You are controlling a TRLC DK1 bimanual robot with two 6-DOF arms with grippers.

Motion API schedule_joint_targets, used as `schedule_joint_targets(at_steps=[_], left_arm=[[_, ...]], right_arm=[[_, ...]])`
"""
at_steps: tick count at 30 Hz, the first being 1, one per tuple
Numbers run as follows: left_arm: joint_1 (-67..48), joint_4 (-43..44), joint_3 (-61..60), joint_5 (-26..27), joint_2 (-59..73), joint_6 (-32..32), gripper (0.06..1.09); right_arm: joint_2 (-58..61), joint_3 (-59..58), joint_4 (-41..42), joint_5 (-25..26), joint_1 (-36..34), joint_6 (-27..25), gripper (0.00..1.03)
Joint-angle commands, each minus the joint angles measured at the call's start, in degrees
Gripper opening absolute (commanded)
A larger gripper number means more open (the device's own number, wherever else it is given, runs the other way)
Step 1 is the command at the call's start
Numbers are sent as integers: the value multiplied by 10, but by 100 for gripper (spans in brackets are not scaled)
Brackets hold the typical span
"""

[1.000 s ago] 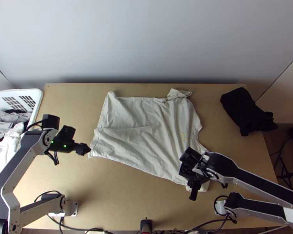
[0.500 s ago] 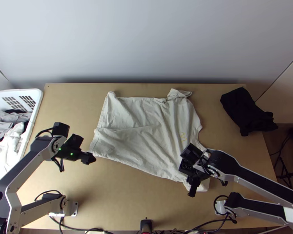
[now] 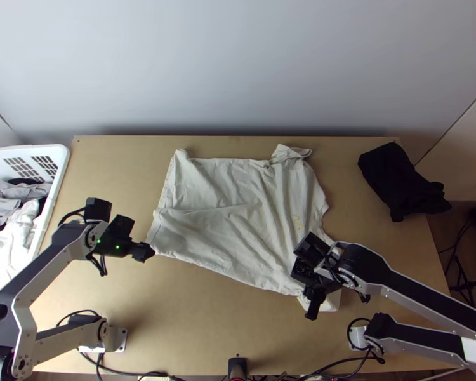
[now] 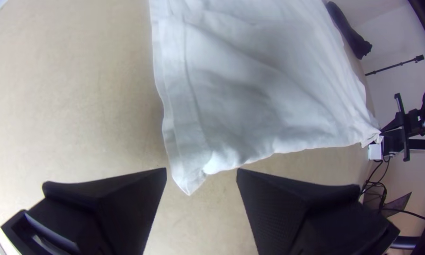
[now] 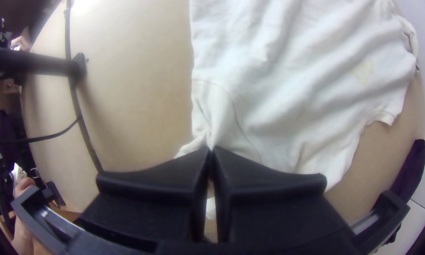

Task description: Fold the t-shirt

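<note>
From where I stand, taking the wall side as twelve, the shirt [image 3: 235,190] lies mid-table, broadly spread, its hem [image 4: 174,113] towards nine. I'd call the fold barely begun: the body is still to be doubled and the sleeve [image 3: 290,153] at one o'clock brought in.

At half past four, the right gripper [image 5: 211,149] is clamped on a gathered bit of cloth at the nearer sleeve. At eight, the left gripper [image 4: 202,170] has its fingers parted, one either side of the hem corner [image 4: 189,183]; closing there looks like the next need, though that loose point could slip out.

The cloth is off-white, soft and matte, with shallow ripples, a long crease running from nine towards the middle, a stitched hem band and a small yellow mark [image 3: 297,222]. Its outline is a lopsided, wavy-edged block.
</note>
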Motion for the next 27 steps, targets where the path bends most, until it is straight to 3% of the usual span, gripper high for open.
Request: schedule_joint_targets(at_steps=[1,5,7,11,17,27], left_arm=[[2,19,-9,0,25,-5,58],[-3,13,-19,5,28,-16,17],[-3,-7,-19,7,16,-14,9],[18,-86,-5,9,-16,30,9],[123,-218,33,10,-39,151,9],[199,-403,48,7,-40,287,9]], right_arm=[[0,0,-1,0,-1,0,3],[1,3,-1,0,-4,-2,3],[0,8,-5,1,-5,-2,3],[-6,18,-6,1,-5,-4,3],[-1,54,-39,-6,-1,-6,3],[19,35,-141,-36,23,-60,3]])
